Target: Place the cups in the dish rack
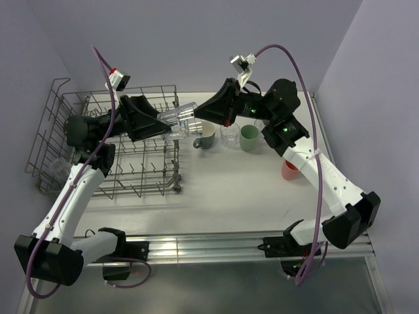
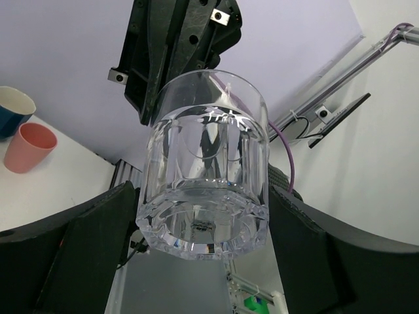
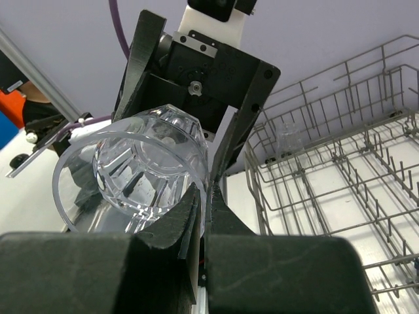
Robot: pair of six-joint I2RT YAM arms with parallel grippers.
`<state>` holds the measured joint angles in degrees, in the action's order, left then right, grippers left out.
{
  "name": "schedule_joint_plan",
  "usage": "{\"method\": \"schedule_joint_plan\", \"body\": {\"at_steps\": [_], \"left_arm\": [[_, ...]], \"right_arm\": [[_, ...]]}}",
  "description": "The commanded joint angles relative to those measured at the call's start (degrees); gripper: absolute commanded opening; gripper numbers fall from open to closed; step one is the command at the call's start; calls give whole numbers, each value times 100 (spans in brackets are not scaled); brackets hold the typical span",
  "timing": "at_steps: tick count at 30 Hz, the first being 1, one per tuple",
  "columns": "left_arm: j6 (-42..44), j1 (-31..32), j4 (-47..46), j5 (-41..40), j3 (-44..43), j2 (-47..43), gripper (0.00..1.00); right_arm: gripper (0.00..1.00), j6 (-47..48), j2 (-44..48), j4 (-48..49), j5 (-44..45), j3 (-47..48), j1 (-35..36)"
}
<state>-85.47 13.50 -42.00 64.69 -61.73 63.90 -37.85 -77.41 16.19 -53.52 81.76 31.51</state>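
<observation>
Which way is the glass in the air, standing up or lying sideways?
Sideways. The glass hangs between two grippers; the right gripper pinches its rim, and its bottom points at the left gripper.

We see soft, even light from overhead in the top view: the white table is bright, and the arms cast only faint, diffuse shadows on it. In the wrist views the clear tumbler carries small white highlights along its rim and facets. The near fingers are dark and featureless, probably out of focus. The dish rack wires stay fairly sharp.
</observation>
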Motion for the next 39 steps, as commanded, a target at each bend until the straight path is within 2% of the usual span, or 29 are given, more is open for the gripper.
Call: {"method": "schedule_joint_plan", "body": {"at_steps": [1, 3, 10, 13, 15, 16, 17, 18, 19, 20, 21, 22, 23, 24, 25, 26, 28, 29, 30, 32, 33, 35, 36, 39], "left_arm": [[206, 30, 191, 79, 4, -167, 91], [303, 39, 315, 88, -14, -176, 92], [215, 30, 157, 62, 30, -229, 83], [207, 30, 122, 62, 21, -220, 75], [224, 21, 95, 71, 4, -229, 64], [250, 4, 95, 97, -14, -220, 59], [320, -31, 78, 123, -49, -220, 48], [381, -66, 147, 158, -93, -211, 43], [487, -110, 235, 263, -137, -211, 38], [775, -224, 340, 351, -259, -202, 28], [995, -286, 489, 456, -356, -168, 21], [1311, -364, 1222, 553, -470, -141, 14], [2288, -557, 1890, 684, -819, -97, 1], [2959, -680, 2732, 686, -1092, 34, 0], [3749, -1030, 4707, 651, -1687, 131, 0], [5158, -1207, 5562, 424, -1971, 219, 0], [6466, -1558, 7067, 46, -2543, 570, 0], [7604, -1778, 8353, -217, -3137, 719, 0], [8085, -1850, 8914, -846, -3439, 1051, 0], [9278, -1964, 10099, -1560, -4141, 1369, 0], [9529, -1982, 10358, -2269, -4301, 1623, 0], [10170, -2078, 10851, -2897, -4523, 1810, 0], [10295, -2123, 10888, -3553, -4514, 1906, 0], [10744, -2325, 10932, -4330, -4435, 1986, 0]], "right_arm": [[0, 58, 6, 210, 122, 385, 22], [0, 84, -2, 166, 113, 429, 13], [0, 146, 41, 96, 96, 332, 22], [0, 207, 68, 43, 87, 288, 22], [0, 295, 77, -54, 105, 271, 22], [5, 339, 85, -106, 105, 271, 5], [15, 444, 85, -237, 122, 262, 5], [33, 514, 94, -334, 148, 262, 5], [43, 585, 94, -431, 183, 271, -39], [56, 725, 103, -641, 227, 262, -65], [75, 796, 112, -747, 280, 253, -92], [80, 857, 138, -809, 350, 236, -136], [84, 971, 155, -880, 377, 209, -232], [88, 1042, 173, -993, 394, 192, -294], [89, 1095, 191, -1055, 447, 148, -355], [90, 1104, 191, -1117, 439, 122, -495], [96, 1139, 226, -1187, 421, 86, -636], [96, 1252, 235, -1310, 456, 77, -689], [97, 1314, 235, -1380, 447, 86, -768], [97, 1428, 252, -1477, 465, 86, -821], [97, 1455, 261, -1513, 456, 77, -839], [98, 1534, 261, -1574, 456, 77, -839], [98, 1543, 252, -1575, 447, 77, -839], [98, 1570, 235, -1575, 430, 51, -839]]}}
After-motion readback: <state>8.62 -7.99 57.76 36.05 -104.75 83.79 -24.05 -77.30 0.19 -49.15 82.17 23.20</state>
